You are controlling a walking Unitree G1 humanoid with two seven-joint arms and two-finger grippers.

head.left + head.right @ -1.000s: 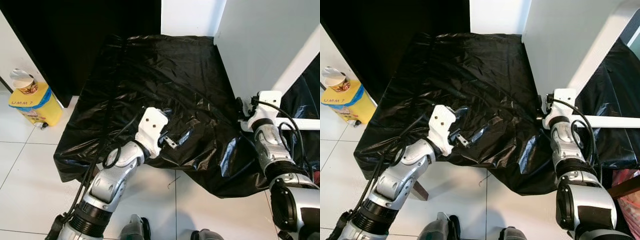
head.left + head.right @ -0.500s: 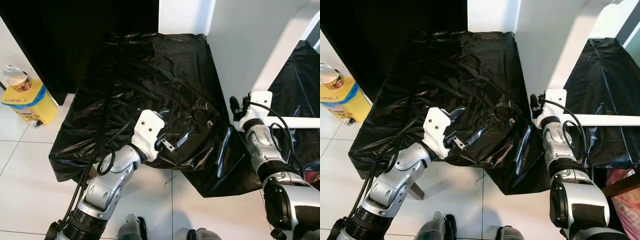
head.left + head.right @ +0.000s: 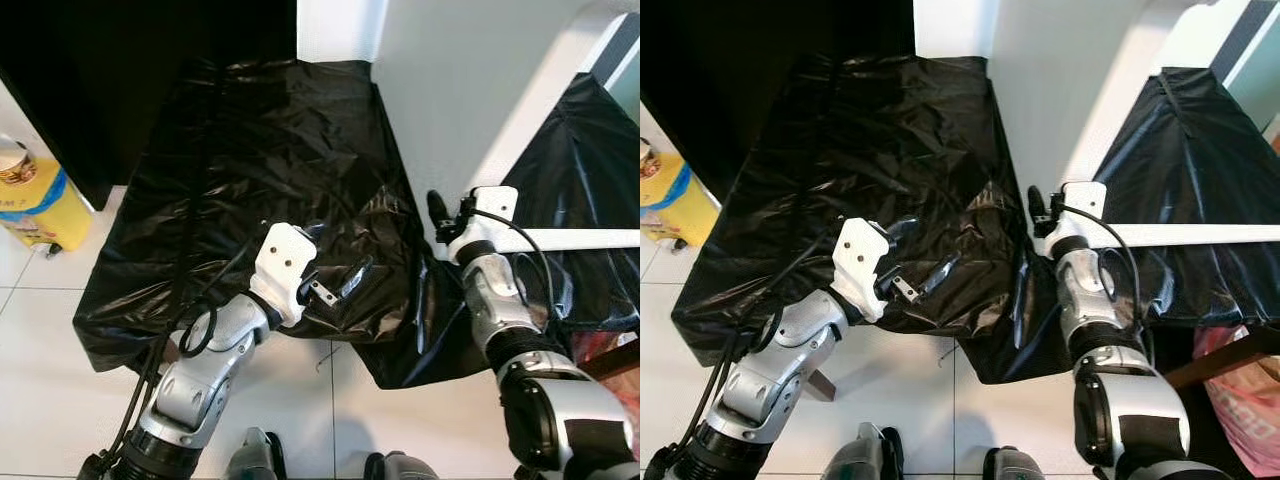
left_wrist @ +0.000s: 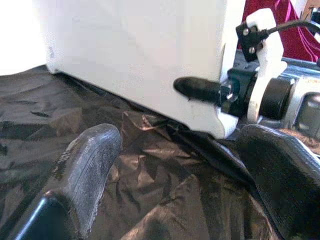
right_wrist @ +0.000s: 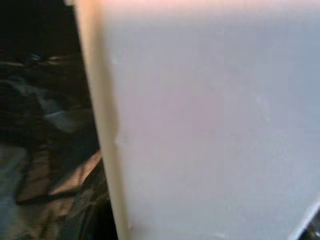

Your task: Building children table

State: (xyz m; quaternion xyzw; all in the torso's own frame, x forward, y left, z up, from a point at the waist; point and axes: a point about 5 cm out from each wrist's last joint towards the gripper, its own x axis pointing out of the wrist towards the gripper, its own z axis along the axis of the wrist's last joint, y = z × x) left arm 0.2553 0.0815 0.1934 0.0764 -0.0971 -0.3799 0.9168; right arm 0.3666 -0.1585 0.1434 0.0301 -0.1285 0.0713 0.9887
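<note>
Where upright: white panel (image 3: 470, 110), near-vertical.

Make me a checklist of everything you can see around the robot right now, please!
Surface: table top covered by a crumpled black plastic sheet, on a white tiled floor.
Job's things: large white panel standing upright on the sheet; a thin white bar lies level beside it.
Clutter: yellow container with a cup on top; something pink at the robot's right.
Grippers: left gripper open, fingers spread low over the sheet; right gripper against the white panel's edge, its state unclear.
Cables: black cables run along the left arm, more loop on the right arm.
Surroundings: dark cabinet behind, white wall beyond.
</note>
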